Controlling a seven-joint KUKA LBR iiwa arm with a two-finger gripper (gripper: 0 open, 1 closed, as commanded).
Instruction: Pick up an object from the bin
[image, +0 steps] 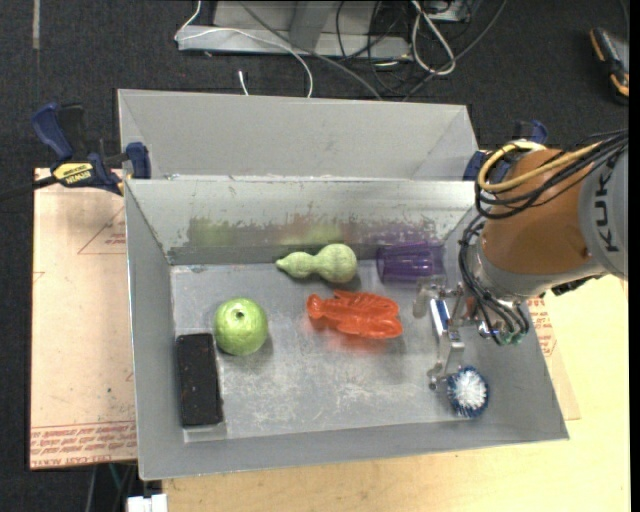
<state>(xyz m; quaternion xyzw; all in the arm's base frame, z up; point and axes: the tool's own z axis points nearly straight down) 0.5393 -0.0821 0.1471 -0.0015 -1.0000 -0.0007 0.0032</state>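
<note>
Blue-and-white bristly ball (468, 392), bottom right, lies just beside the pincer (443, 365) (spread or pressed, cannot tell).

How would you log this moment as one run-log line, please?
gripper: right end of grey metal bin, beside blue-and-white bristly ball | held: nothing visible | nearby: orange-red plastic lobster toy

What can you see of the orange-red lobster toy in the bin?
The lobster toy is orange-red and glossy, like plastic or rubber, with a lumpy outline. It lies flat on the floor of the bin near the middle, lengthwise left to right. The pale green gourd lies just behind it, apart from it; the gripper hangs to its right, not touching it.
</note>
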